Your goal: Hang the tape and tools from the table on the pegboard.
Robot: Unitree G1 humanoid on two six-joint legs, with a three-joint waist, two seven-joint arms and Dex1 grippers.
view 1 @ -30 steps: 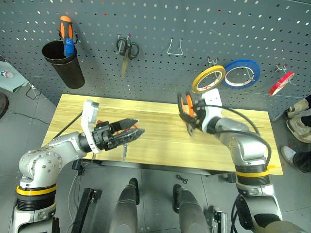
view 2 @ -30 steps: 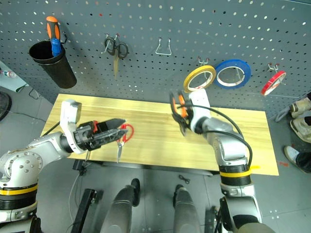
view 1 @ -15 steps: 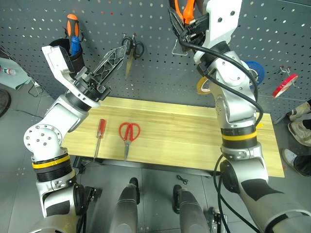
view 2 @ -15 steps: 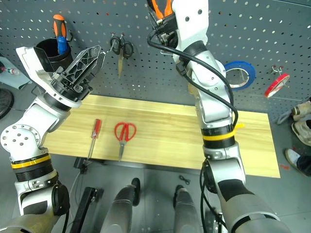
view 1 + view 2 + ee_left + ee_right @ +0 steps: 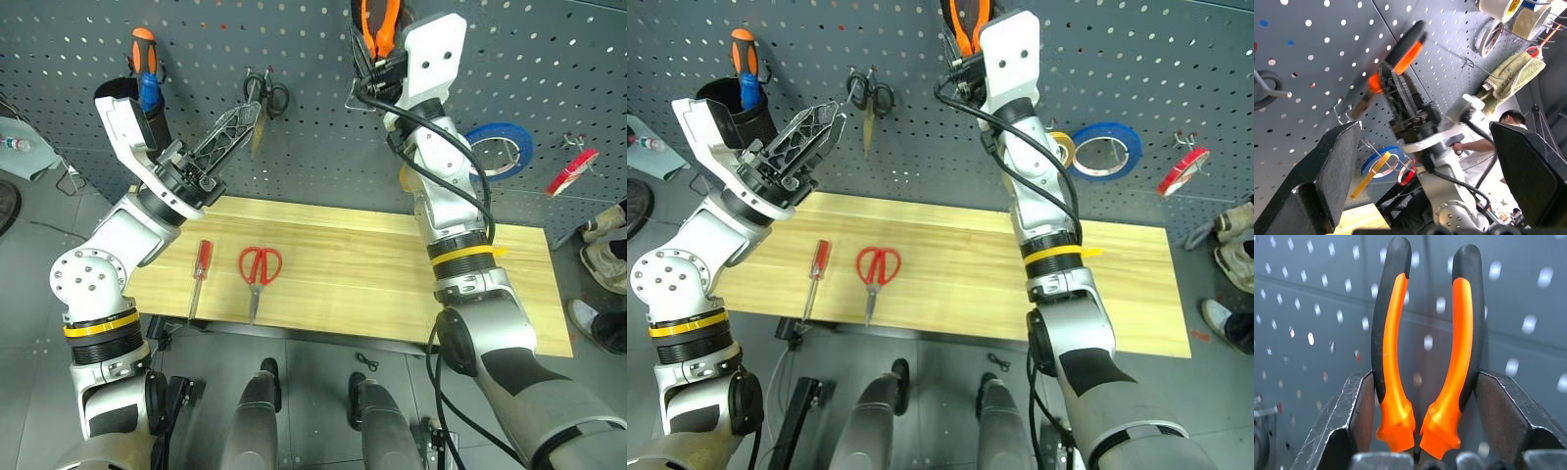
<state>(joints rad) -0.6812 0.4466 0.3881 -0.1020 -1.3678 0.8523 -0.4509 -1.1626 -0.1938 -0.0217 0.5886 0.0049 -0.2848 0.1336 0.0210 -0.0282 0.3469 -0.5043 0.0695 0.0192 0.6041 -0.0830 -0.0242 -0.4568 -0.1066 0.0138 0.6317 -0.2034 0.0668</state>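
**Pliers up at pegboard, two tools on desk**

Far left on the dark blue-grey perforated pegboard (image 5: 78,59): black cup (image 5: 118,98) w/ an orange-handled and a blue-handled screwdriver (image 5: 145,69) standing in it. Left gripper (image 5: 253,103) is raised at approx 2 o'clock from its wrist, jaws spread wide, nothing between them, tips just beside the small black scissors (image 5: 263,98) hanging on a hook.

On the light yellowish wooden-plank desk (image 5: 353,264), near its front-left edge: slim red-handled screwdriver (image 5: 200,274), handle toward 12 o'clock, shaft toward 6. Just to its right, apart from it, red-handled scissors w/ steel blades (image 5: 258,276), handles at 12, blades at 6.

Right of centre: right gripper (image 5: 1418,406) is up against the pegboard, jaws clamped on the orange-and-black-handled pliers (image 5: 1425,347), one finger on the outside of each handle, handles pointing to 12 o'clock. Yellow tape roll (image 5: 1061,149) partly hidden behind the right arm; blue tape roll (image 5: 500,152) hangs next to it. Thin red ring-shaped tape roll (image 5: 568,171) hangs on a hook at far right of the pegboard, approx 3 o'clock from the blue roll.

A person in a white top (image 5: 1488,147) shows in the left wrist view.
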